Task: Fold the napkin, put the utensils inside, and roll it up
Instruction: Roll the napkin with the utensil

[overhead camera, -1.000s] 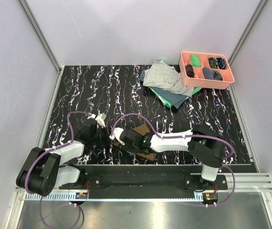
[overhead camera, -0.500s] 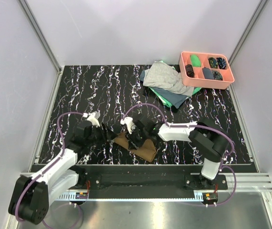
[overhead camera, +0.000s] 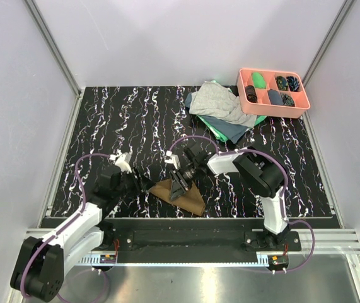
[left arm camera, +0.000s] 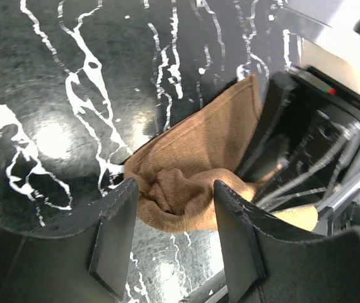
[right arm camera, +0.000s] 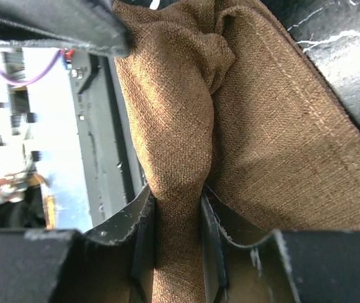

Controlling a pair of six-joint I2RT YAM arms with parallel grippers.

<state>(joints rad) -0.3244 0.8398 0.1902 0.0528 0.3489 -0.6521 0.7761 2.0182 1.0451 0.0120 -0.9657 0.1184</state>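
The brown napkin (overhead camera: 189,197) lies bunched near the table's front edge, between the two arms. My right gripper (overhead camera: 178,187) is shut on a raised fold of the napkin (right arm camera: 177,189); the cloth is pinched tight between its fingers. My left gripper (overhead camera: 143,183) is open just left of the napkin's crumpled end (left arm camera: 180,189), its fingers (left arm camera: 113,237) straddling that end without clamping it. The right gripper's black body (left arm camera: 312,151) shows just behind the cloth in the left wrist view. No fork, spoon or orange-handled piece shows in any view.
A pile of grey and green cloths (overhead camera: 220,113) lies at the back right. A pink divided tray (overhead camera: 273,92) with small dark and green items stands beside it. The table's front rail (overhead camera: 186,221) runs just below the napkin.
My right arm has drawn its elbow back and its gripper now lifts a napkin fold. My left gripper has stayed near the napkin's left end.
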